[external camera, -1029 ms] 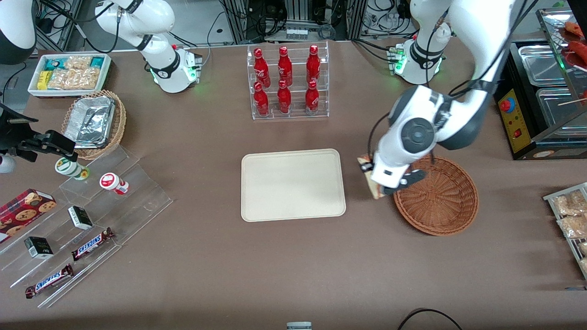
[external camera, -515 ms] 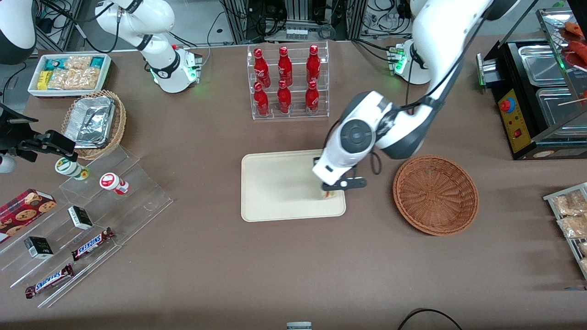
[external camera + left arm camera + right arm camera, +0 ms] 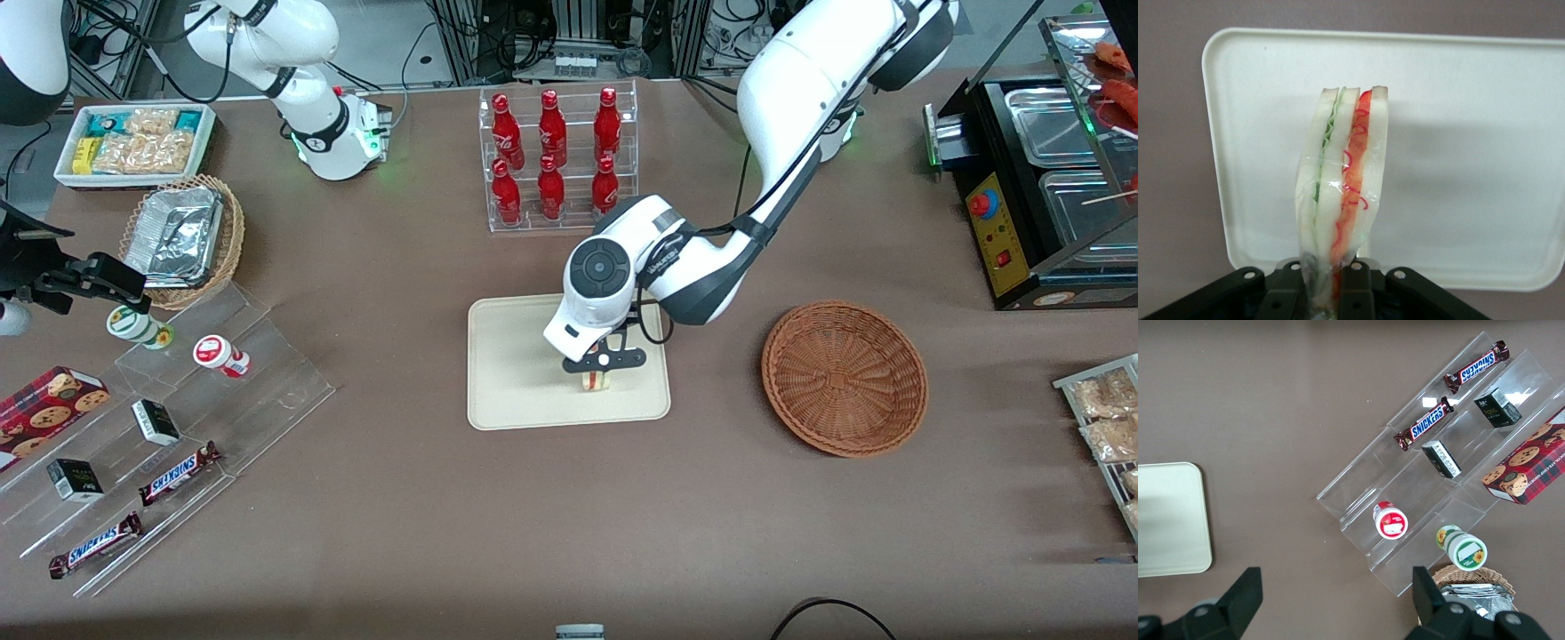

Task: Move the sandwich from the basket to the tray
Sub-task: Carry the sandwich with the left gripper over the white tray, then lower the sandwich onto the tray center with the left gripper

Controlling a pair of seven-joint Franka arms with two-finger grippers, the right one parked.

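One sandwich (image 3: 1341, 193) hangs clamped in the gripper (image 3: 597, 372) above the tray (image 3: 507, 356), well clear of the basket (image 3: 845, 378), so lowering gently until bread meets tray before releasing seems wisest.

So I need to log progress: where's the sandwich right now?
The sandwich is pinched in the left gripper over the tray, at the part nearest the front camera, with the basket beside the tray empty.
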